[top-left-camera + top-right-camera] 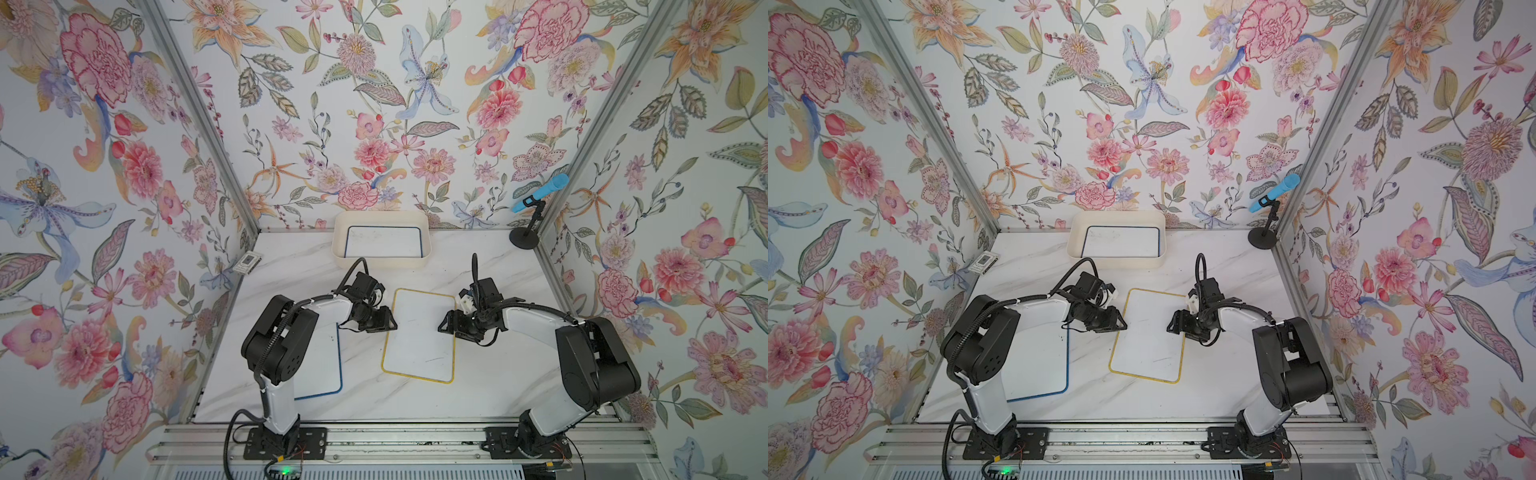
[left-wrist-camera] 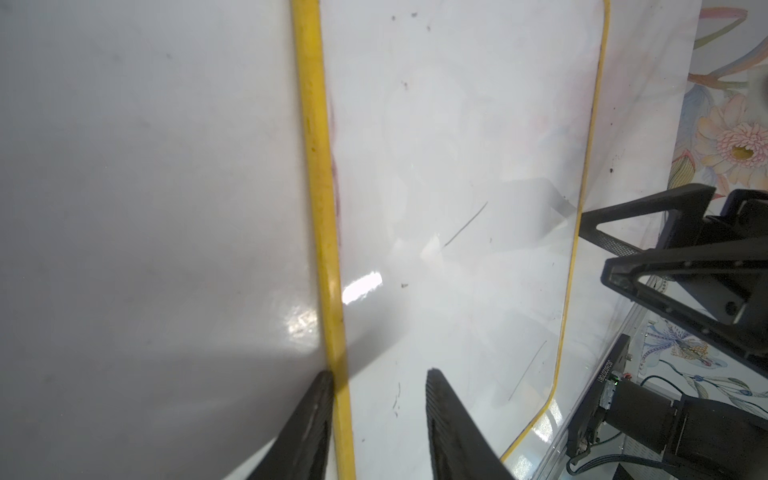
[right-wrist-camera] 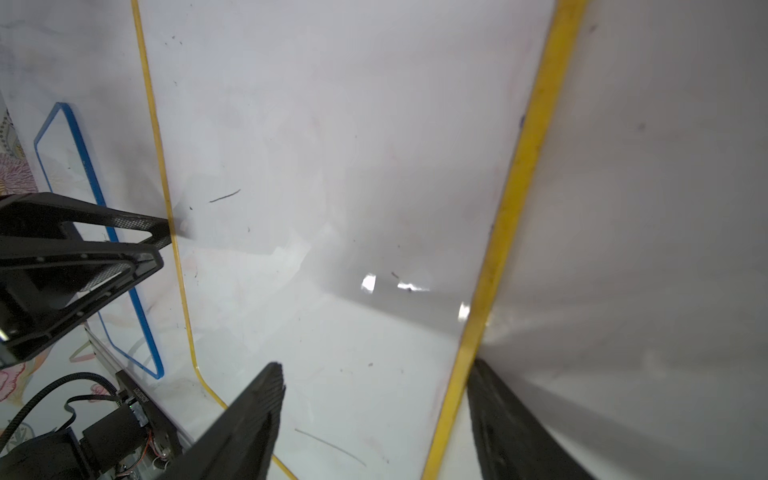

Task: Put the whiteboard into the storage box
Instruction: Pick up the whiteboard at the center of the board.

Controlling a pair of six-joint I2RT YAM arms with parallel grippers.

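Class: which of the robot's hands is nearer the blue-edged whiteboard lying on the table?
Left. The left hand is at the side of the yellow-edged whiteboard next to the blue-edged whiteboard; the right hand is at the opposite side, farther away.

left arm (image 1: 328,311), right arm (image 1: 528,328): white shells, black joints | cables (image 1: 226,440): black corrugated | fingers (image 2: 446,428): black, triangular

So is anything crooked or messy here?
Yes. The yellow-edged whiteboard lies a little crooked on the table, not square with the storage box. It also carries stray dark pen marks. Nothing looks spilled or broken.
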